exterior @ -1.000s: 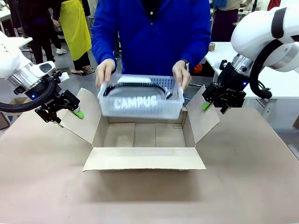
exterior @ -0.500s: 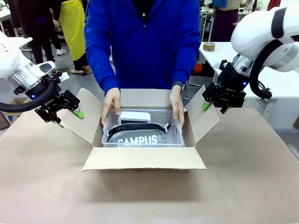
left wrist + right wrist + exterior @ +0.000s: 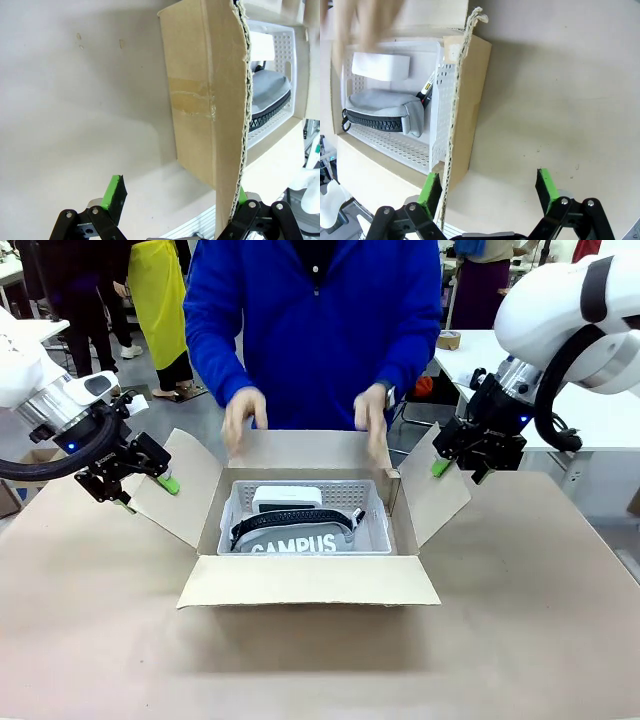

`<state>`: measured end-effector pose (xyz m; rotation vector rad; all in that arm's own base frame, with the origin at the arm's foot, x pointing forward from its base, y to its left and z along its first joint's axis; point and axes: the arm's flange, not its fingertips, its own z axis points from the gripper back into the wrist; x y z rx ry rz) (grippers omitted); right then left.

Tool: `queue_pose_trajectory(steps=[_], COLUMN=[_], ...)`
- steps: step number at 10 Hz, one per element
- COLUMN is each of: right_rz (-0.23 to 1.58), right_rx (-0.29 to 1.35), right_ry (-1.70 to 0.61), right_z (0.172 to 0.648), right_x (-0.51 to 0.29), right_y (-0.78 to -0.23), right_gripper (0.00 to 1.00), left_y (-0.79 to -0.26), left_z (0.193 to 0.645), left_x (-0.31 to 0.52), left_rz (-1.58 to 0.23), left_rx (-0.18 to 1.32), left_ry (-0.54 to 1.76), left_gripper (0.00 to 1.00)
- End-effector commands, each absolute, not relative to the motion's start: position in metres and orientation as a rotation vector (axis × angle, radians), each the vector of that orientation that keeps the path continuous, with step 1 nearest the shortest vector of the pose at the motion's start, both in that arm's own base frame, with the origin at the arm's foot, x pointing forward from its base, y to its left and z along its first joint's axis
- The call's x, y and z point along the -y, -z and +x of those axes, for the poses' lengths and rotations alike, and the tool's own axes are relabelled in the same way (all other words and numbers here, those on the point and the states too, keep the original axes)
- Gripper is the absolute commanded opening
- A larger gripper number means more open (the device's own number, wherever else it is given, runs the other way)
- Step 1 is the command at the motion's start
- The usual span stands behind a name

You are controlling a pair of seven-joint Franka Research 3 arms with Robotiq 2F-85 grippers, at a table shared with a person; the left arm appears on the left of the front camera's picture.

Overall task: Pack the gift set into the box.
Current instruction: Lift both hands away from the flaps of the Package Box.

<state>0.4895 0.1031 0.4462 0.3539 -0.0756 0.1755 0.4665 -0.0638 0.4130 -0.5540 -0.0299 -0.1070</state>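
Basket [image 3: 378, 512] now seated on box [image 3: 310, 582] floor; half second ago hands [image 3: 245, 412] gripped it, now released and raised over far flap. Judged: set packed, flaps left to close. Left gripper [image 3: 148, 493] left of box, right gripper [image 3: 458, 470] right of box.

Left wrist view: jaws apart, left flap [image 3: 244, 100] edge at one pad; basket beyond flap, inside box.

Right wrist view: jaws apart, right flap [image 3: 454, 100] edge at one pad; basket beyond flap, inside box.

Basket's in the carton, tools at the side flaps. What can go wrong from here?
1. Left tool and right tool are open. The left flap and right flap stand beside one finger each, unclamped, so either may swing in over the basket.
2. The person's hands hover above the carton; folding flaps now may hit them.
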Motion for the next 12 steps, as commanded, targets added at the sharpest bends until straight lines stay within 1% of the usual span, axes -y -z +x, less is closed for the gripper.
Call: queue_pose_trajectory(steps=[1,2,3,4,5,6,8,9,10,11,12], right_rz=[0.348,0.354,0.462,0.648,0.784,0.942,1.152,1.199,1.166,1.141,1.141], right_rx=[0.073,0.076,0.167,0.177,0.196,0.181,0.256,0.312,0.343,0.280,0.280], right_ry=[-0.170,-0.175,-0.203,-0.207,-0.178,-0.190,-0.096,-0.011,0.074,-0.067,-0.067], right_z=[0.490,0.490,0.468,0.448,0.436,0.426,0.409,0.401,0.401,0.393,0.393], right_x=[-0.103,-0.103,-0.077,-0.040,-0.006,0.025,0.081,0.103,0.109,0.100,0.100], right_y=[-0.449,-0.446,-0.488,-0.520,-0.534,-0.538,-0.521,-0.504,-0.493,-0.533,-0.533], right_gripper=[1.00,1.00,1.00,1.00,1.00,1.00,1.00,1.00,1.00,1.00,1.00], left_y=[-0.415,-0.413,-0.453,-0.480,-0.488,-0.484,-0.460,-0.444,-0.435,-0.468,-0.468], left_z=[0.465,0.466,0.443,0.421,0.410,0.403,0.395,0.396,0.404,0.376,0.376], left_x=[0.063,0.064,0.039,0.003,-0.025,-0.051,-0.089,-0.106,-0.110,-0.104,-0.104], left_rz=[-0.542,-0.554,-0.757,-0.956,-1.094,-1.220,-1.430,-1.503,-1.460,-1.429,-1.429], left_rx=[0.029,0.030,0.089,0.112,0.100,0.082,0.130,0.148,0.115,0.150,0.150], left_ry=[0.100,0.107,0.181,0.185,0.214,0.216,0.163,0.090,-0.064,0.144,0.144], left_gripper=[1.00,1.00,1.00,1.00,1.00,1.00,1.00,1.00,1.00,1.00,1.00])
